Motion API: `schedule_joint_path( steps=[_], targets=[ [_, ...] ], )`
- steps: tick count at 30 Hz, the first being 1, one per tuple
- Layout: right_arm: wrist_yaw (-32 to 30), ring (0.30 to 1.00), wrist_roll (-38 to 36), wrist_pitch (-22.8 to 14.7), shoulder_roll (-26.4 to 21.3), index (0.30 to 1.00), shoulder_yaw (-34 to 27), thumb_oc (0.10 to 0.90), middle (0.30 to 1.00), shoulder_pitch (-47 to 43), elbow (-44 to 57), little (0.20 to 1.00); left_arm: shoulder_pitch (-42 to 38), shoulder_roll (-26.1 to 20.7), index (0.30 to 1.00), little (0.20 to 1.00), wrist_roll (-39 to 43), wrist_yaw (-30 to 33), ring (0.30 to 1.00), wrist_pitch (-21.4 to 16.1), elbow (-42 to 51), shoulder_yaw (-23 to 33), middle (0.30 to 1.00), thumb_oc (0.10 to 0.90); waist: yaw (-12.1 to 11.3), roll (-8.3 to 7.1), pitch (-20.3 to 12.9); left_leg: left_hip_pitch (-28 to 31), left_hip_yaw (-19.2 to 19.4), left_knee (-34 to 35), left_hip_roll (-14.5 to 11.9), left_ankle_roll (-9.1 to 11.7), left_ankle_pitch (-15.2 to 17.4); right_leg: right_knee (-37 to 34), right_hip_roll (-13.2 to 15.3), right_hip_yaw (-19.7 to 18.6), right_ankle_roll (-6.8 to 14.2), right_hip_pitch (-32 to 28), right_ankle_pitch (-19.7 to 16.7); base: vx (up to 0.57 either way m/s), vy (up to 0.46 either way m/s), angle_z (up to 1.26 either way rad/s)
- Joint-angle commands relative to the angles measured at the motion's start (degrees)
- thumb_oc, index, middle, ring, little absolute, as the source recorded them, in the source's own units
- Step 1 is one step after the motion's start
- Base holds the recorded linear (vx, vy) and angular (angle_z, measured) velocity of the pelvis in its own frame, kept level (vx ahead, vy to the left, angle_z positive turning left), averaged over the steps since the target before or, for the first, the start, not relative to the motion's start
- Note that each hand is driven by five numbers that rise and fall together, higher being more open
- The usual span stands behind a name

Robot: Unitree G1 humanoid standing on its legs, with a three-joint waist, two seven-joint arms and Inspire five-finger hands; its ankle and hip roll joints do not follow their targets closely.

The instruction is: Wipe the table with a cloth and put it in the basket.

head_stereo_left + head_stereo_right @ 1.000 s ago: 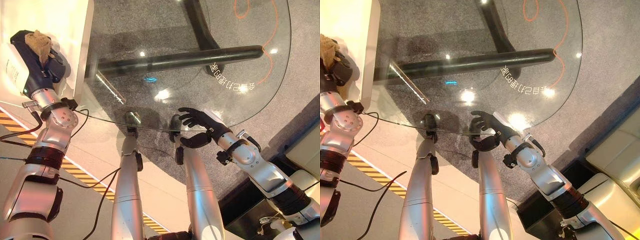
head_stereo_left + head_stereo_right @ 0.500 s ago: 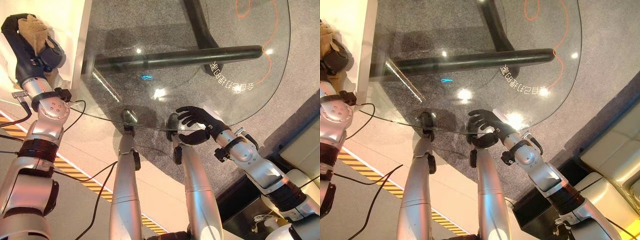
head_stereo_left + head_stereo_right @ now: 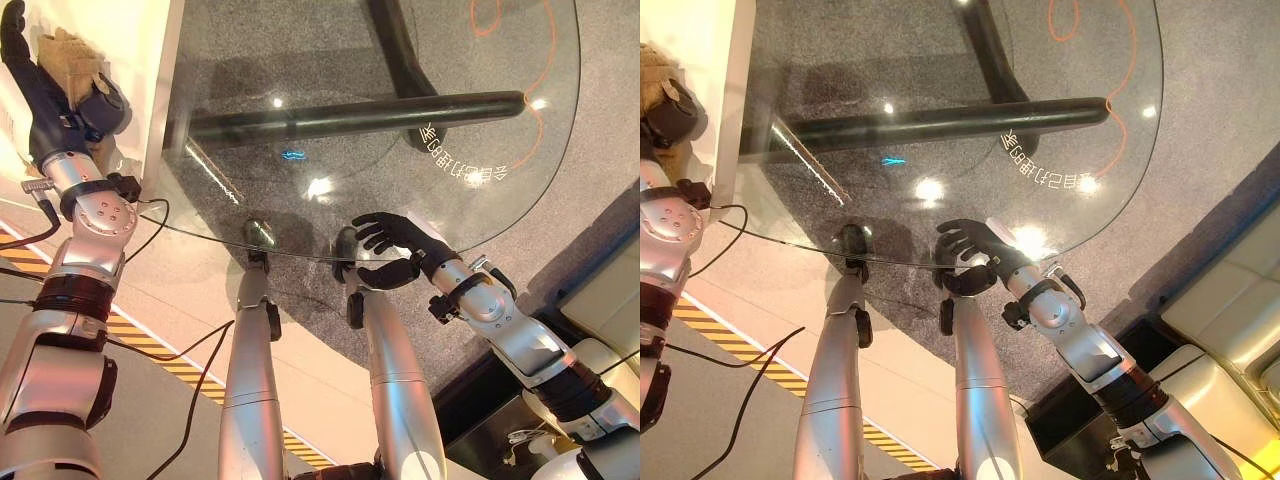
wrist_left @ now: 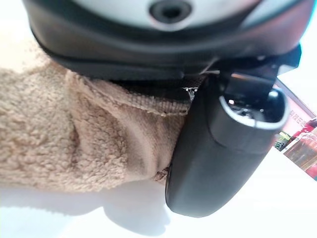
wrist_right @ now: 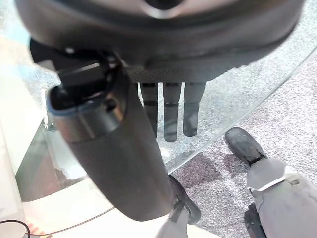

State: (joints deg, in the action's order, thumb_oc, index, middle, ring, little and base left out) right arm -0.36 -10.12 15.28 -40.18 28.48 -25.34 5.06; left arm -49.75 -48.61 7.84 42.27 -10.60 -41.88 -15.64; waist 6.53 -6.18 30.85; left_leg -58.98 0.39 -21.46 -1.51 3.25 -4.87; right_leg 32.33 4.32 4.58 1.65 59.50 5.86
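The cloth [image 4: 74, 144], a tan fleecy rag, lies at the far left, off the glass table [image 3: 520, 130], loose between the spread thumb and fingers of the left hand [image 3: 60, 95]. It looks light, soft and floppy (a bunched fold is best gripped). The right hand [image 3: 400, 245] is rested, fingers loosely spread, on the table's near edge, holding nothing. No basket can be made out.
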Motion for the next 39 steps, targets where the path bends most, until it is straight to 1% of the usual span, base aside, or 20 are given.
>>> schedule_joint_path(
  steps=[1,3,7,11,12,13,14,15,16,20,26,30,31,32,33,34,36,37,38,39],
  targets=[
    [1.7,0.900,0.5,2.4,0.4,0.900,5.3,0.800,0.900,9.1,-1.8,0.900,2.5,-0.1,0.900,0.900,-1.5,2.8,0.900,-2.8,2.3,1.7,0.900,0.800,-0.1,1.74,-1.1,0.9,5.9,-6.4,3.9,-2.5,8.8,-9.8,-4.1,-1.4,1.2,-0.9,-6.7,0.00,0.000,0.00],
    [2.1,0.900,1.2,1.9,0.5,0.900,4.9,0.800,0.900,10.3,-1.5,0.900,4.2,0.0,0.900,0.900,-0.9,3.1,0.900,-4.0,3.4,3.1,0.900,0.800,-0.4,2.03,-1.1,1.9,5.8,-6.1,4.0,-2.6,8.9,-9.7,-4.1,-1.3,1.1,-1.6,-6.4,0.00,0.000,0.00],
    [2.6,0.900,2.6,2.2,0.9,0.900,4.1,0.800,0.900,11.8,-0.5,0.900,6.4,0.2,0.900,0.900,-0.1,3.1,0.900,-4.6,5.2,5.4,0.900,0.800,-0.8,2.52,-1.1,4.2,5.6,-5.4,4.1,-2.8,9.0,-9.8,-4.0,-1.3,1.0,-3.7,-5.7,0.00,0.000,0.00],
    [2.7,0.900,3.7,1.5,1.1,0.900,3.6,0.800,0.900,13.4,0.0,0.900,7.3,-1.1,0.900,0.900,1.4,2.8,0.900,-6.0,6.2,6.9,0.900,0.800,-1.3,3.07,-1.1,7.7,5.5,-4.5,4.2,-2.9,9.0,-9.7,-3.7,-1.1,1.0,-6.9,-4.8,-0.01,-0.014,0.03],
    [2.6,0.900,3.9,1.3,1.3,0.900,3.4,0.800,0.900,13.7,0.1,0.900,7.3,-1.2,0.900,0.900,0.8,2.6,0.900,-6.0,6.3,7.1,0.900,0.800,-1.3,3.16,-1.1,8.3,5.4,-4.3,4.2,-2.9,9.0,-9.7,-3.6,-1.1,1.0,-7.4,-4.7,-0.09,-0.053,0.03],
    [2.7,0.900,4.1,0.7,1.4,0.900,2.5,0.800,0.900,13.7,0.5,0.900,6.8,-2.0,0.900,0.900,0.3,1.7,0.900,-5.8,6.6,7.9,0.900,0.800,-1.4,3.19,-1.1,8.0,5.8,-3.3,4.5,-3.2,7.0,-10.4,-3.3,-0.8,0.8,-7.2,-6.3,-0.09,-0.055,0.04],
    [2.6,0.900,4.1,0.5,1.4,0.900,2.4,0.800,0.900,14.0,0.6,0.900,6.9,-2.4,0.900,0.900,0.1,1.3,0.900,-5.4,6.8,8.1,0.900,0.800,-1.5,3.23,-1.1,8.9,5.8,-3.1,4.5,-3.2,7.0,-10.5,-3.2,-0.8,0.8,-8.1,-6.2,-0.03,-0.049,0.05],
    [2.6,0.900,4.1,0.3,1.6,0.900,2.6,0.800,0.900,14.7,0.5,0.900,7.5,-2.4,0.900,0.900,0.0,1.2,0.900,-5.0,6.8,7.9,0.900,0.800,-1.7,3.33,-1.1,10.9,5.2,-3.4,4.5,-2.9,8.7,-9.9,-3.4,-1.0,1.1,-10.0,-4.5,-0.03,-0.038,0.07],
    [2.7,0.900,4.4,0.1,1.6,0.900,2.1,0.800,0.900,14.3,0.5,0.900,6.8,-3.0,0.900,0.900,0.2,0.8,0.900,-4.5,6.8,8.4,0.900,0.800,-1.6,3.27,-1.1,10.3,5.7,-2.7,4.6,-3.2,6.9,-10.6,-3.2,-0.7,0.8,-9.4,-6.1,-0.02,-0.029,0.03],
    [2.5,0.900,4.7,-0.5,2.1,0.900,2.4,0.800,0.900,14.4,-0.5,0.900,6.2,-4.6,0.900,0.900,2.2,0.3,0.900,-3.2,5.2,8.7,0.900,0.800,-2.0,3.25,-1.1,14.3,5.5,-1.3,4.9,-3.3,6.9,-11.2,-3.0,-0.3,1.0,-13.4,-5.8,-0.05,-0.056,0.03],
    [2.0,0.900,4.2,-2.8,2.6,0.900,2.8,0.800,0.900,15.6,-2.7,0.900,6.1,-8.2,0.900,0.900,3.3,0.1,0.900,-3.5,2.4,9.8,0.900,0.800,-2.4,3.07,-1.1,20.0,5.5,0.0,4.9,-3.0,7.3,-12.8,-2.6,-0.1,1.3,-19.3,-5.6,-0.03,-0.074,0.04],
    [1.5,0.900,2.7,-4.0,3.1,0.900,2.9,0.800,0.900,16.9,-5.2,0.900,7.9,-9.8,0.900,0.900,2.6,-4.1,0.900,-4.8,2.0,10.1,0.900,0.800,-3.0,2.99,-1.1,24.6,4.9,1.8,4.9,-2.7,7.2,-14.5,-2.5,-0.1,1.7,-23.9,-5.5,-0.04,-0.126,0.02],
    [1.2,0.900,3.0,-4.6,3.9,0.900,2.8,0.800,0.900,17.4,-7.6,0.900,10.6,-8.8,0.900,0.900,3.8,-8.1,0.900,-5.8,3.0,10.6,0.900,0.800,-3.6,3.17,-1.1,27.2,4.2,3.1,5.1,-2.5,7.0,-15.3,-2.5,-0.1,1.8,-26.4,-5.4,-0.04,-0.116,0.00],
    [1.1,0.900,3.2,-4.7,4.1,0.900,2.7,0.800,0.900,17.6,-8.1,0.900,11.3,-8.4,0.900,0.900,4.1,-8.9,0.900,-5.8,3.4,10.8,0.900,0.800,-3.7,3.24,-1.1,27.8,4.1,3.4,5.1,-2.4,6.9,-15.4,-2.4,-0.1,1.8,-27.0,-5.3,-0.06,-0.159,0.00],
    [0.9,0.900,4.2,-5.3,4.7,0.900,2.1,0.800,0.900,18.5,-9.8,0.900,15.0,-6.3,0.900,0.900,6.3,-12.5,0.900,-6.8,5.3,11.9,0.900,0.800,-4.2,3.50,-1.1,30.5,3.5,4.9,5.2,-2.3,6.6,-16.1,-2.4,0.0,1.9,-29.4,-5.1,-0.04,-0.090,0.00],
    [0.9,0.900,4.2,-5.3,4.8,0.900,1.9,0.800,0.900,18.5,-10.1,0.900,15.7,-5.9,0.900,0.900,6.7,-13.2,0.900,-6.7,5.7,12.2,0.900,0.800,-4.2,3.51,-1.1,30.8,3.4,5.3,5.2,-2.3,6.2,-16.4,-2.4,0.0,1.9,-29.7,-5.4,-0.04,-0.119,0.00],
    [0.8,0.900,3.4,-7.0,6.2,0.900,0.3,0.800,0.900,19.8,-12.6,0.900,21.5,-1.9,0.900,0.900,6.3,-17.4,0.900,-6.7,9.7,13.2,0.900,0.800,-4.7,3.71,-1.1,34.6,2.7,7.0,5.3,-2.1,5.8,-17.5,-2.3,0.2,2.0,-33.4,-5.3,-0.02,-0.114,-0.02],
    [0.9,0.900,3.3,-7.4,6.7,0.900,-0.2,0.800,0.900,20.1,-13.3,0.900,23.0,-0.7,0.900,0.900,7.0,-18.2,0.900,-6.3,10.9,13.3,0.900,0.800,-4.9,3.74,-1.1,35.6,2.5,7.5,5.4,-2.1,5.6,-17.9,-2.3,0.3,2.0,-34.4,-5.3,-0.02,-0.136,-0.01],
    [0.9,0.900,3.0,-8.6,7.7,0.900,-1.0,0.800,0.900,20.8,-14.9,0.900,26.3,2.0,0.900,0.900,8.7,-20.8,0.900,-5.4,13.2,13.7,0.900,0.800,-5.1,3.80,-1.1,37.8,1.9,8.5,5.4,-1.9,5.5,-18.6,-2.3,0.5,2.1,-36.8,-5.1,0.00,-0.132,0.04],
    [1.2,0.900,2.6,-9.5,9.0,0.900,-1.9,0.800,0.900,21.5,-16.7,0.900,29.8,5.7,0.900,0.900,8.2,-21.7,0.900,-5.3,14.9,13.1,0.900,0.800,-5.4,3.88,-2.0,39.7,1.5,9.7,5.5,-1.8,5.3,-19.7,-2.1,0.7,2.3,-38.9,-5.1,0.01,-0.134,0.06]
  ],
)
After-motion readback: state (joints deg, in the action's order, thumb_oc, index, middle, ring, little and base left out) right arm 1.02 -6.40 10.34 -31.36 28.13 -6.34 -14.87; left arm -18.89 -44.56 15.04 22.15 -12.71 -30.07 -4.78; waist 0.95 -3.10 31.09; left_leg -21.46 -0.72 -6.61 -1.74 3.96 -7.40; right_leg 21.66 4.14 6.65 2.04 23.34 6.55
